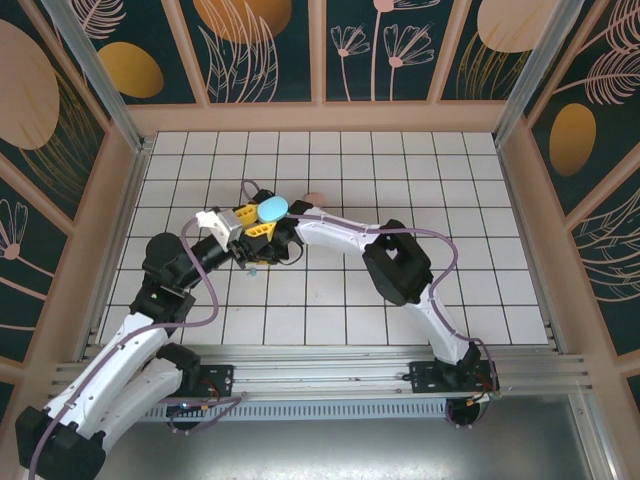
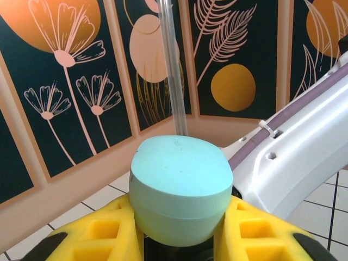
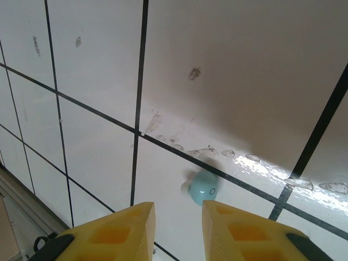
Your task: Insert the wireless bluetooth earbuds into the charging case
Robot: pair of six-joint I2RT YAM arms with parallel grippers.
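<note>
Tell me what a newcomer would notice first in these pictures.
The teal case stands out, clamped by the left gripper over the middle of the tiled table. Next comes the tiny teal earbud, lying on a tile just ahead of the right gripper, whose jaws stand open and empty.

pale teal case (image 2: 180,185); teal-blue earbud (image 3: 204,188); yellow fingers (image 3: 117,231); white floor tiles (image 3: 228,65), dark grout; dark teal walls (image 2: 49,136), pale pink flowers
</note>
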